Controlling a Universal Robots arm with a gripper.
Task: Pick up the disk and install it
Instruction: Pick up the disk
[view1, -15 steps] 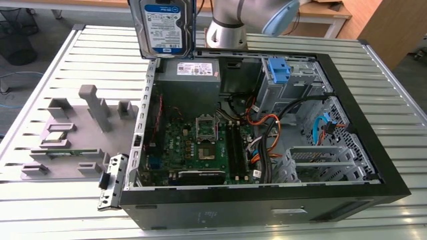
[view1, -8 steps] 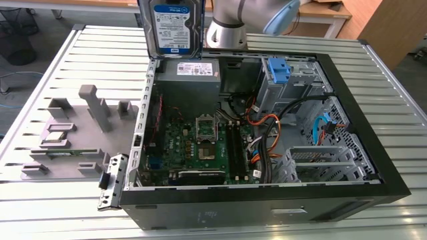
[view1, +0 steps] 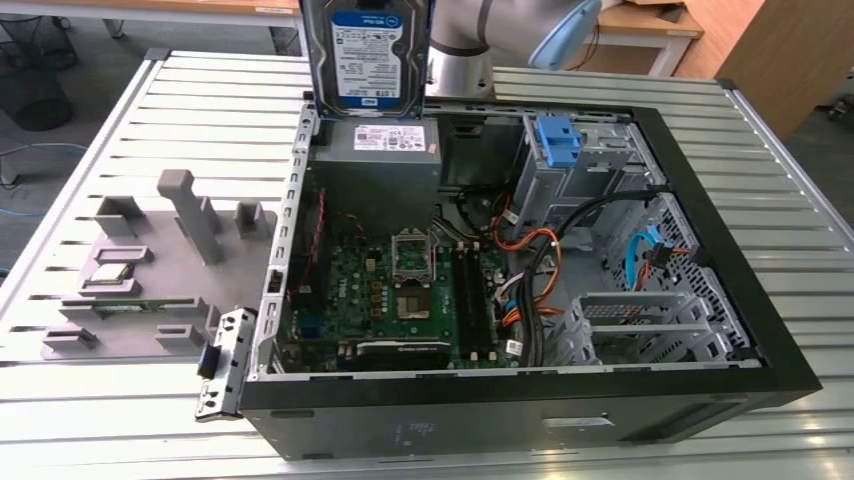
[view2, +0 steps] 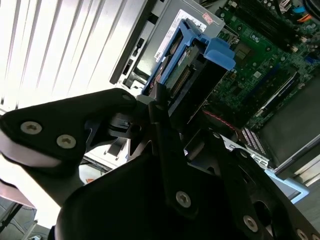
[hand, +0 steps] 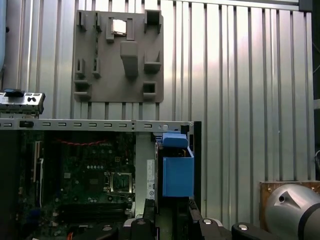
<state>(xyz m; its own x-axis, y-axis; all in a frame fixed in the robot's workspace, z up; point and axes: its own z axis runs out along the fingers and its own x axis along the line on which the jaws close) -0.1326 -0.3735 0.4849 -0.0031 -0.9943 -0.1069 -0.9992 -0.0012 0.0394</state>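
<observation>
The disk (view1: 378, 55), a silver drive with a white-and-blue label, hangs upright at the back of the exterior view, just above the grey power supply (view1: 374, 160) of the open computer case (view1: 694, 390). The arm (view1: 470, 45) stands right behind it. In the second wrist view my gripper (view2: 162, 100) is shut on the disk (view2: 192, 65), black fingers (view2: 159, 107) clamping its near end between the blue side rails. The first wrist view shows the disk (hand: 177, 172) edge-on with its blue rail, over the case's edge beside the motherboard (hand: 100, 180).
The case lies on its side on a slatted metal table (view1: 747, 120), with cables and a drive cage holding a blue bracket (view1: 557, 140) at the exterior view's right. A grey fixture plate (view1: 147, 260) with small parts lies to the left of the case.
</observation>
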